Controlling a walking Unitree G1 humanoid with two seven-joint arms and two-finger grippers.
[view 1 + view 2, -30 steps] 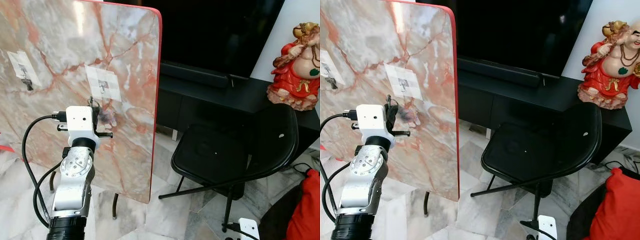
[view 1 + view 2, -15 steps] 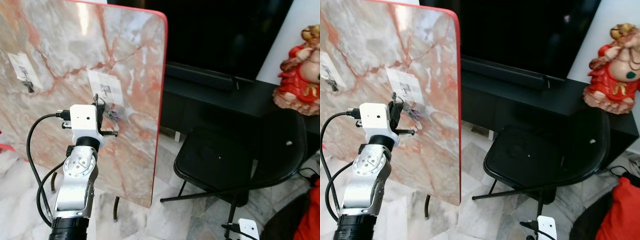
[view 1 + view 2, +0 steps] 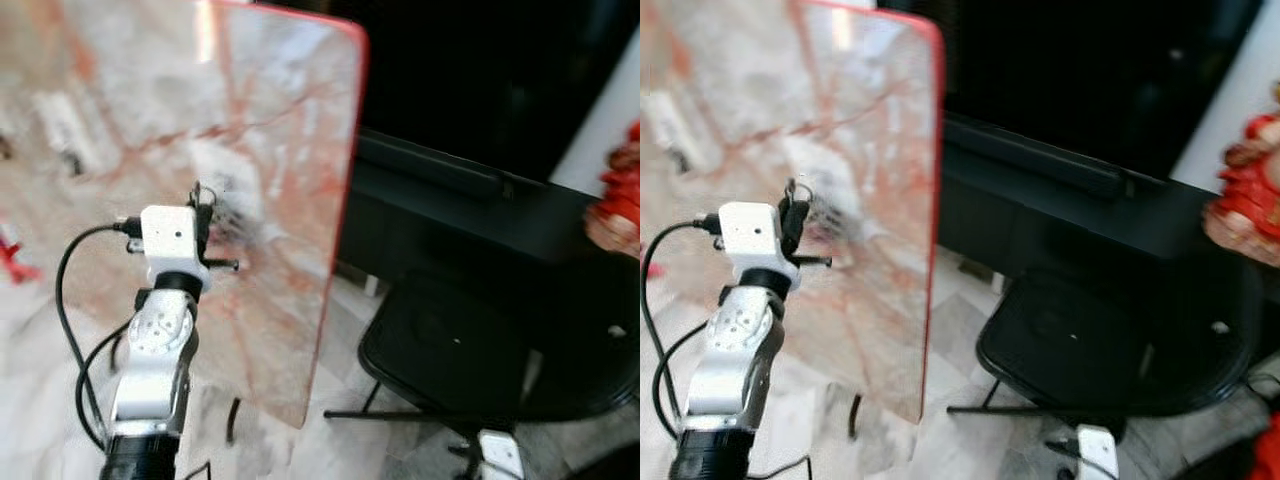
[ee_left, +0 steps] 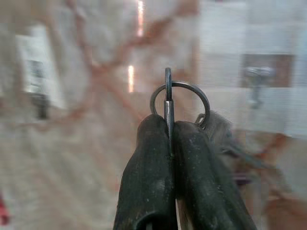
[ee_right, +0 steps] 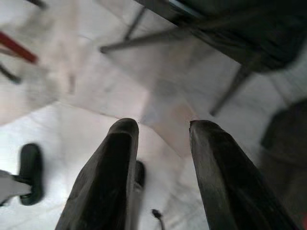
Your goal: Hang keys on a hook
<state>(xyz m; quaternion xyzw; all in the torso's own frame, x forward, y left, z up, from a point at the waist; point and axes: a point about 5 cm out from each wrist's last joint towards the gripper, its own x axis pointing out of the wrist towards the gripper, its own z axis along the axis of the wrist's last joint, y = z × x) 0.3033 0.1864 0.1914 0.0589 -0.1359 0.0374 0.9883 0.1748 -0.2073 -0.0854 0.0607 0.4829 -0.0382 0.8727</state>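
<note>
My left gripper (image 4: 169, 128) is shut on a metal key ring (image 4: 180, 101), with the keys (image 4: 225, 139) dangling behind the fingers. It is raised in front of an upright marble-patterned board (image 3: 285, 120). On the board are two small metal hooks on white pads. The nearer hook (image 4: 256, 84) lies a little beyond and to the side of the ring, and the other hook (image 4: 39, 91) is further off. In the eye views the left gripper (image 3: 204, 207) is just below the blurred white pad (image 3: 225, 168). My right gripper (image 5: 160, 127) hangs open over the floor.
A black folding chair (image 3: 470, 350) stands to the right of the board, with a dark low cabinet (image 3: 470, 215) behind it. A red figurine (image 3: 1255, 195) sits on the cabinet's right end. The floor (image 5: 158, 96) is pale marble. The eye views are blurred.
The whole picture has shifted and blurred, so the camera moved. The left gripper still holds the key ring close to the board by the nearer hook.
</note>
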